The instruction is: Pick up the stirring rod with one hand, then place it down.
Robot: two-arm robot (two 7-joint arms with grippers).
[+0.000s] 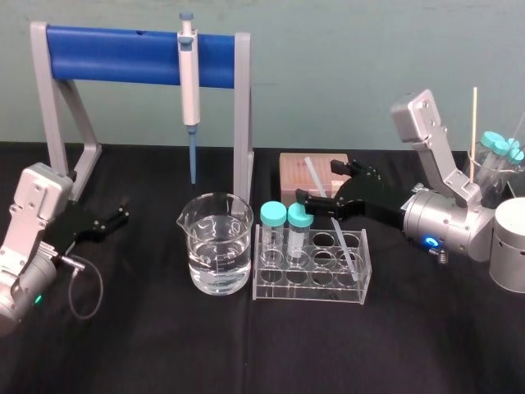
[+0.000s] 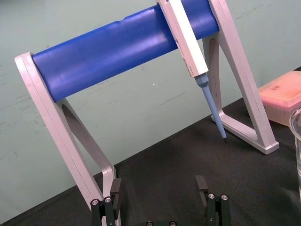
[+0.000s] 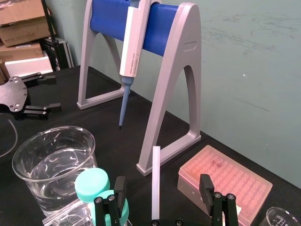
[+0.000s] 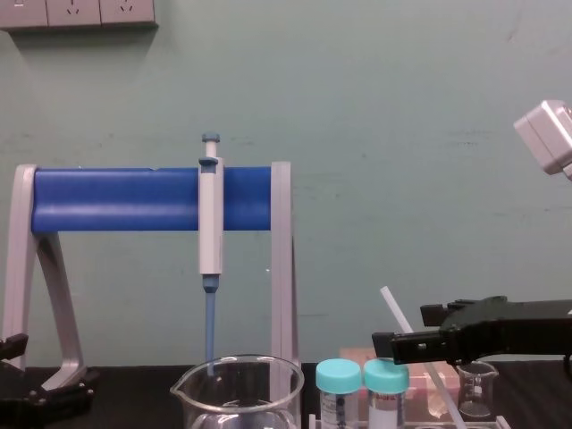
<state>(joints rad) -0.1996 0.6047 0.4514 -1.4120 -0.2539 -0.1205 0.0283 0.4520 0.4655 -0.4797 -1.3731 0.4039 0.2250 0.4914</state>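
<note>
Nearest on the black tabletop (image 1: 246, 353) stands a clear plastic tube rack (image 1: 308, 295), with a water-filled glass beaker (image 1: 216, 254) just to its left. On the left side of the table the black left gripper (image 1: 115, 217) rests idle, its fingers apart around nothing. Two teal-capped tubes (image 1: 283, 217) sit in the rack's left side. The long, thin, translucent-white stirring rod (image 1: 344, 250) has its lower end in the rack's right side. It leans up and away to the far left, its top over the pink pipette-tip box (image 1: 289, 176) behind.

The black angular right gripper (image 1: 317, 180) reaches in from the right at the rod's upper-middle stretch. In the right wrist view its fingers (image 3: 119, 188) stand well apart with the rod between them, touching neither. Farthest back, a grey-white pipette with a blue tip (image 1: 189, 82) hangs on a grey stand with a blue bar (image 1: 107, 53).

The rod looks light, stiff and smooth, and is probably brittle, so it may slip or pivot between flat jaws. A gentle, centred hold above the rack, followed by a lift along its lean, seems safest.
</note>
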